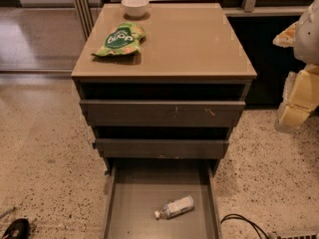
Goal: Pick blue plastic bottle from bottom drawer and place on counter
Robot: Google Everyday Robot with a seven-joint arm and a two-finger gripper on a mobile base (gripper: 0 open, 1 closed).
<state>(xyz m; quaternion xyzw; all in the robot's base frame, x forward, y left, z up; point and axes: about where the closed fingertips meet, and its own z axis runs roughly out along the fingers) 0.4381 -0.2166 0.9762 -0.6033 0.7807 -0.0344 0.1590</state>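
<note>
Blue plastic bottle (174, 207) on its side on floor of open bottom drawer (130, 203), lower centre of frame, white cap toward lower left. 2 upper drawers (162, 114) stacked above. On tan bench (199, 44), upper left: green snack bag (120, 39), white bowl (135, 5). Gripper (294, 108) at right edge, mid-height, well apart from bottle; open or closed not discernible.

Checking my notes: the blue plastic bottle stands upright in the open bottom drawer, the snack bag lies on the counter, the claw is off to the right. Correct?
Not quite: the camera view shows the blue plastic bottle lying on its side in the open bottom drawer, not upright. The snack bag does lie on the counter, and the claw is off to the right.
</note>
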